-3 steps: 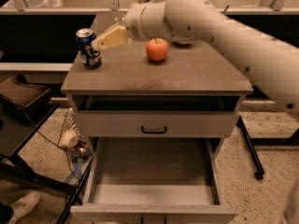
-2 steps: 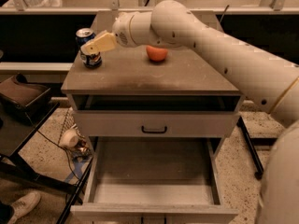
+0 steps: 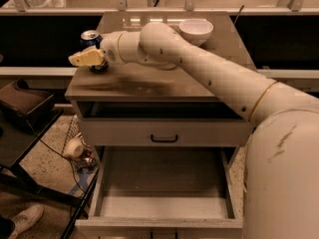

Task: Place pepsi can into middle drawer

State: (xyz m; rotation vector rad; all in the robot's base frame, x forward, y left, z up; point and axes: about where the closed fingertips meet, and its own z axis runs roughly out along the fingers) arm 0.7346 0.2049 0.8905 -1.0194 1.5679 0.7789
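The pepsi can (image 3: pixel 91 36), dark blue with a silver top, stands upright at the left edge of the cabinet top (image 3: pixel 149 86). My gripper (image 3: pixel 87 58) is right at the can, over its front and lower half, so only the can's top and a bit of its base show. The arm reaches in from the right across the cabinet top. The middle drawer (image 3: pixel 164 180) is pulled out wide open below, and its flat grey floor is bare.
A white bowl (image 3: pixel 196 30) stands at the back right of the cabinet top. A closed drawer front with a black handle (image 3: pixel 164 138) sits above the open drawer. A dark chair (image 3: pixel 22 103) and cables stand on the floor to the left.
My gripper has moved left from between apple and can up to the can and now covers its front. The apple is now hidden behind my arm.
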